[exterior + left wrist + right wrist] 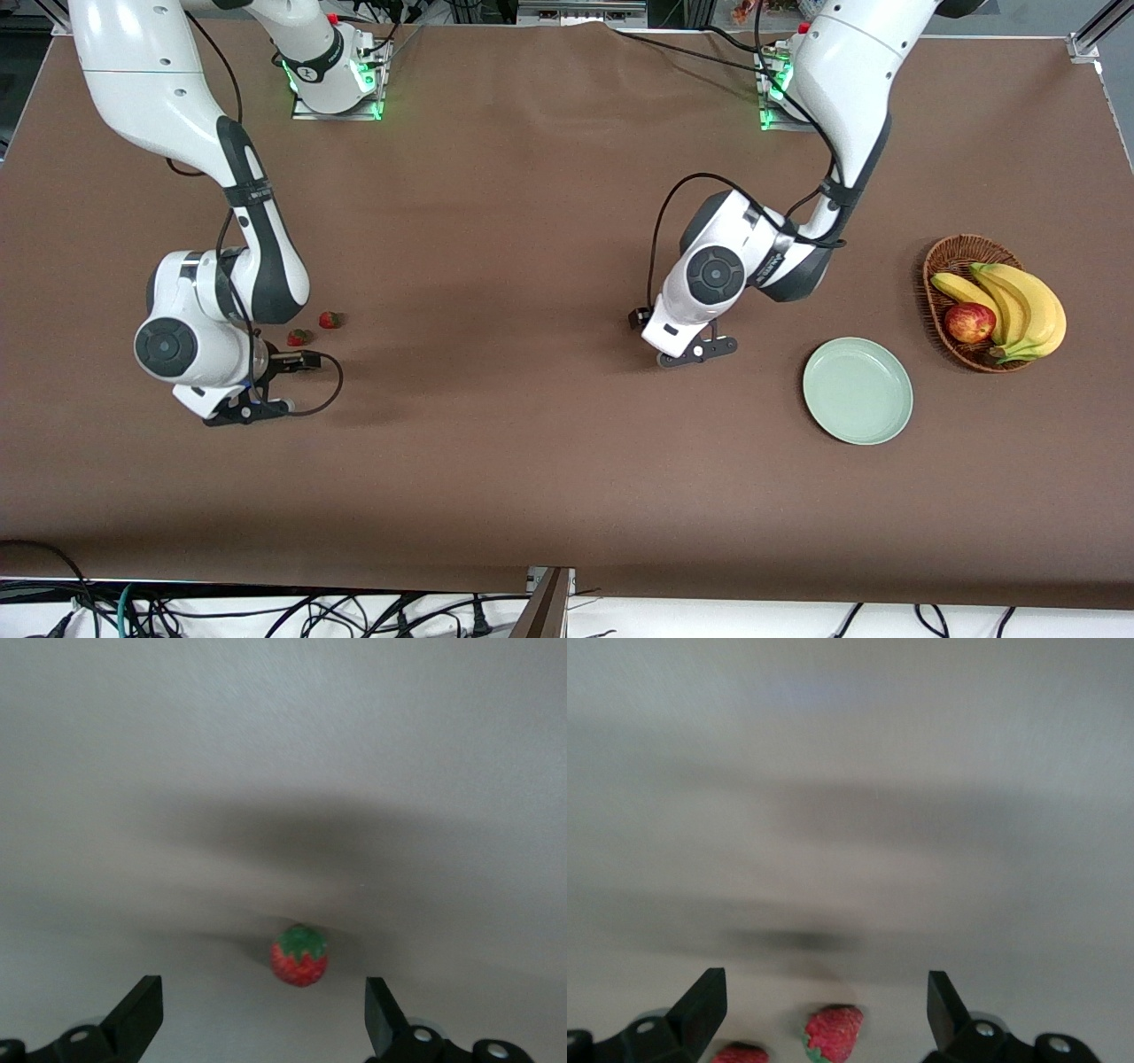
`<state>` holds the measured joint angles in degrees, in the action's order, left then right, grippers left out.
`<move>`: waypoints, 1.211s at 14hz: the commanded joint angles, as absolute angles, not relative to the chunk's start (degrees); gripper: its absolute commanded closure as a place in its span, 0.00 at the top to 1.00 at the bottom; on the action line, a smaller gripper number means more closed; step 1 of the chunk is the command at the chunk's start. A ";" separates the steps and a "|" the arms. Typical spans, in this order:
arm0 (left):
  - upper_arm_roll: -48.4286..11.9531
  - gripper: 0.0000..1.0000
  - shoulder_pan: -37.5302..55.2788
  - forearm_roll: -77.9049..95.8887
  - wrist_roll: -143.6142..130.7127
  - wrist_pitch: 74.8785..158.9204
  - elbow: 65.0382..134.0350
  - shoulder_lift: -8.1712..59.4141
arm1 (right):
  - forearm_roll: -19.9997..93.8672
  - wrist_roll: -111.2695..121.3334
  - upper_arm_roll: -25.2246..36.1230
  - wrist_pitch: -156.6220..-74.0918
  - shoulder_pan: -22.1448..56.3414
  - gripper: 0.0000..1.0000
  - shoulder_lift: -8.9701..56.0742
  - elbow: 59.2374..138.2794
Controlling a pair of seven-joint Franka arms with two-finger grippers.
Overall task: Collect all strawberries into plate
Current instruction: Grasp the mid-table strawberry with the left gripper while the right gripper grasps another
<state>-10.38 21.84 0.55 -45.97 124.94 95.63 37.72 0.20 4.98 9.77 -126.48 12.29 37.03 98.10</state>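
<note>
In the front view we saw two small red strawberries [330, 320] [299, 337] with dark green tops lying side by side on the brown cloth-covered desk [496, 266], at about nine o'clock from the desk's middle. The round, shallow, pale mint-green plate [858, 390] sat bare at about four o'clock from that middle, well apart from them. At about two o'clock from the plate stood a brown wicker basket [952, 257] holding yellow bananas [1028, 306] and a red-yellow apple [969, 322].

The right end effector [248, 409] hung low over the desk, with the two berries at about one o'clock from it. The front view did not let us judge its spread. The right wrist view did: its black fingers [700, 1001] stood wide apart, holding nothing, with both strawberries [833, 1032] [740, 1052] on the desk beneath it.

The left end effector [700, 350] hung over the desk at about ten o'clock from the plate. The front view showed no berry there, since the arm's white hand covered the spot. Only the left wrist view gave us the third strawberry [299, 955], red with a green leafy cap, lying on the desk in the gap between the widely spread, empty fingers [137, 1010] and touching neither.
</note>
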 commanded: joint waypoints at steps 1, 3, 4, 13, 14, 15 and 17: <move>-9.58 1.00 22.94 0.26 -48.34 127.52 94.92 39.02 | 0.79 5.28 10.28 -131.48 12.75 1.00 32.52 107.21; -9.58 1.00 23.64 0.26 -49.83 129.45 96.41 39.02 | 1.23 4.84 10.37 -132.19 12.75 1.00 32.43 108.54; -9.49 1.00 24.16 0.26 -50.44 131.12 97.81 39.02 | 1.84 4.31 10.37 -132.19 12.74 1.00 32.43 108.72; -9.58 0.14 24.17 -1.05 -51.33 136.32 101.87 38.15 | 2.11 4.04 10.55 -131.49 12.30 0.64 31.64 110.74; -9.58 0.10 23.82 -1.05 -51.33 136.06 101.78 38.06 | 2.11 4.04 10.55 -131.40 12.30 0.61 31.64 110.74; -9.49 0.07 23.56 -1.05 -51.33 135.97 101.78 37.53 | 2.20 3.87 10.55 -131.40 12.30 0.57 31.64 110.74; -9.40 0.04 21.90 -1.05 -50.98 134.05 101.69 35.87 | 2.20 3.69 10.55 -131.40 12.30 0.45 31.64 110.74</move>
